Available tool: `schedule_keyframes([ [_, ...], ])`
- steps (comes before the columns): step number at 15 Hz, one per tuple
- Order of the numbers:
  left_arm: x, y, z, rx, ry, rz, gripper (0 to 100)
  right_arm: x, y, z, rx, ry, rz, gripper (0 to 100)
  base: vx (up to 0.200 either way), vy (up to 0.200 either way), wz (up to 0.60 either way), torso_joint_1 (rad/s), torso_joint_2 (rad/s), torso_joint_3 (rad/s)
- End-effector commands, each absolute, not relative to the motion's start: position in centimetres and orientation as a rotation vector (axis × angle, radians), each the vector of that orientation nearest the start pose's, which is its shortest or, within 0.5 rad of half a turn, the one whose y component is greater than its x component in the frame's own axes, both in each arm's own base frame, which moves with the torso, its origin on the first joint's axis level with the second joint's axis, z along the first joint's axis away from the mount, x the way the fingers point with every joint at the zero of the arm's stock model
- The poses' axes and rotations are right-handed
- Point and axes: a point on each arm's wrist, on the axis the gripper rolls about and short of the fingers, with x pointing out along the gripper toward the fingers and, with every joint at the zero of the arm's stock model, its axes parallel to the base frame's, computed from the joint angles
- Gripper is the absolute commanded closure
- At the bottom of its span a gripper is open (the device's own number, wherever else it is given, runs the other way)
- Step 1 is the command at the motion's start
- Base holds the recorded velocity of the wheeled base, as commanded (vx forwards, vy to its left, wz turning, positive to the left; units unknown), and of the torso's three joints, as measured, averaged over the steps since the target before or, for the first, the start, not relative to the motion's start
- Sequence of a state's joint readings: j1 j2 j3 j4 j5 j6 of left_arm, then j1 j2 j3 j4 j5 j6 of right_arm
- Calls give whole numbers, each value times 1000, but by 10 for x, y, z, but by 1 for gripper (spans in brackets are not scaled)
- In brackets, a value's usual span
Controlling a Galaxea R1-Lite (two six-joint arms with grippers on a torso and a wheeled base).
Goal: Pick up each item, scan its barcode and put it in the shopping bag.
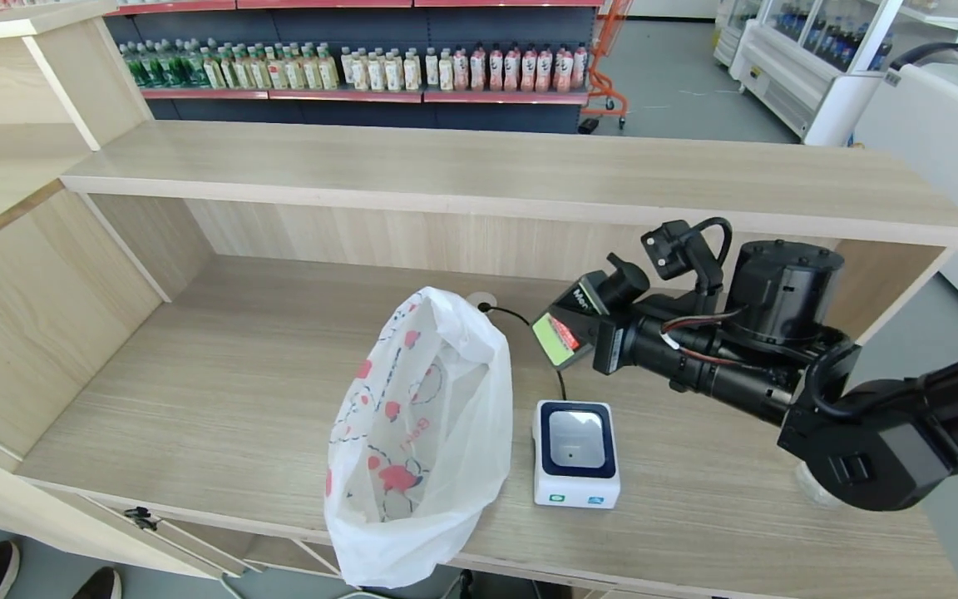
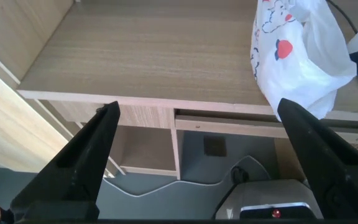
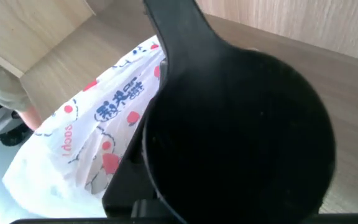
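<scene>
While the item (image 1: 556,339) is clenched in the right gripper (image 1: 594,320), the scanner (image 1: 576,449) lies below and slightly forward of the jaws, and the shopping bag (image 1: 421,433) stands beside them toward the robot's left. The left gripper (image 2: 197,162) is spread wide, with nothing held. A scan could be missed if the barcode is angled off the window. The bag's slack mouth could be caught and folded shut at the drop.

A pale wood-grain surface (image 1: 221,374) sits under a raised ledge (image 1: 487,170) of the same wood. Behind it, a red-edged store shelf (image 1: 346,96) carries rows of drink bottles (image 1: 362,68), an orange trolley (image 1: 608,79) just beside it, and glass-door coolers (image 1: 812,50) farther right
</scene>
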State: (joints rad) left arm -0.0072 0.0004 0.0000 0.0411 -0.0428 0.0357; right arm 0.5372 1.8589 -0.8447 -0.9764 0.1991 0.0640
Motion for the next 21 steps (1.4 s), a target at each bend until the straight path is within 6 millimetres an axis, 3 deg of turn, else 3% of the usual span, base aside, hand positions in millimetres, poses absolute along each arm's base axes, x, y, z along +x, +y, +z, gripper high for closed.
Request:
schedule_keyframes([
  [1,-23,-1,71,36,40,-51,0,291,182,174,54,67,744,100,200,200,0,-2,7,-7],
  [3,-23,-1,71,31,41,-51,0,290,183,173,53,71,750,100,0,0,0,0,0,0],
  [9,-23,-1,71,36,40,-51,0,288,184,166,50,98,753,100,0,200,0,1,1,2],
  [15,-23,-1,71,30,41,-51,0,285,188,132,24,215,791,100,0,0,0,0,0,0],
  [21,-23,-1,71,30,41,-51,0,287,191,115,-11,212,845,100,0,0,0,0,0,0],
])
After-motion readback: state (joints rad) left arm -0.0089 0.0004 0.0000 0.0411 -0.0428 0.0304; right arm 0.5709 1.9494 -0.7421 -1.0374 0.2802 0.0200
